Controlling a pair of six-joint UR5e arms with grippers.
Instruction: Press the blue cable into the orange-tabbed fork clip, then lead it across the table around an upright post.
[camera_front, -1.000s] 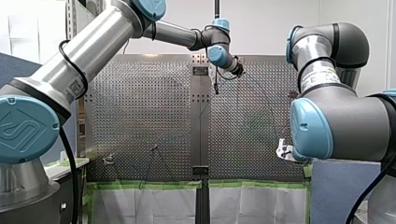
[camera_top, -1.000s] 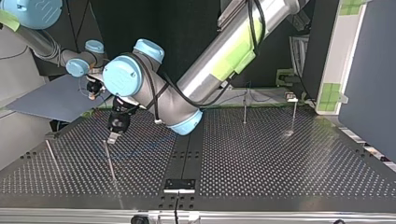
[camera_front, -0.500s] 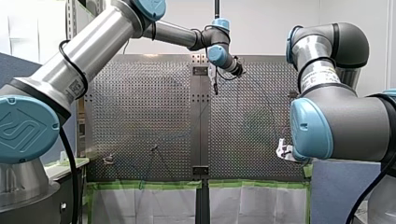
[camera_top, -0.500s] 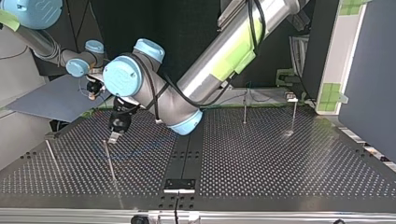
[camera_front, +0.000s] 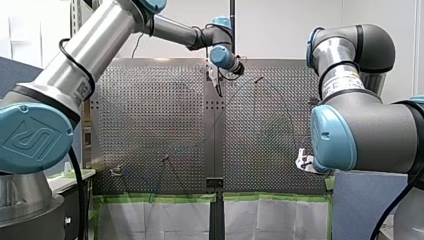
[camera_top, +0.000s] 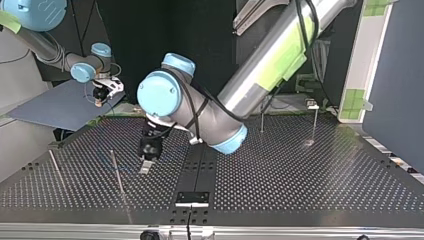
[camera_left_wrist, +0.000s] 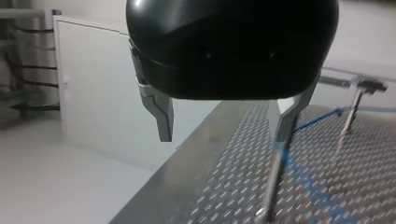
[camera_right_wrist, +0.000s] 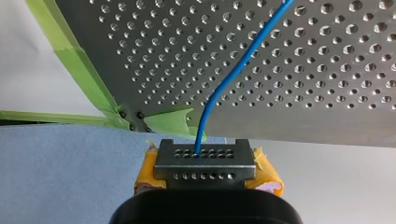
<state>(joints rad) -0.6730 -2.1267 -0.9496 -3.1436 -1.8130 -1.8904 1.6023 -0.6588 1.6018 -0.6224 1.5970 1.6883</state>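
Note:
My right gripper (camera_right_wrist: 201, 156) is shut on the thin blue cable (camera_right_wrist: 233, 74), which leaves its yellow pads (camera_right_wrist: 268, 175) and runs out over the perforated table (camera_right_wrist: 327, 56). In the top view my right gripper (camera_top: 102, 95) hangs past the table's far left corner. My left gripper (camera_left_wrist: 224, 135) is open with nothing between its metal fingers (camera_left_wrist: 163, 126). An upright post (camera_left_wrist: 275, 172) stands just beyond one finger, with the blue cable (camera_left_wrist: 317, 120) passing behind it. In the top view my left gripper (camera_top: 145, 167) hovers low, right of a leaning post (camera_top: 117, 175). I cannot make out an orange tab.
More posts rise from the table: one near the top view's left edge (camera_top: 55, 167), and two at the far right (camera_top: 261, 117), one of them topped by a small clip (camera_top: 312, 105). A black plate (camera_top: 192, 197) sits at the near middle edge. Green tape (camera_right_wrist: 74, 56) lines the table's border.
My left arm has swung its open gripper away from the leaning post, rightward in the top view and leftward in the front view. My right arm has held still.

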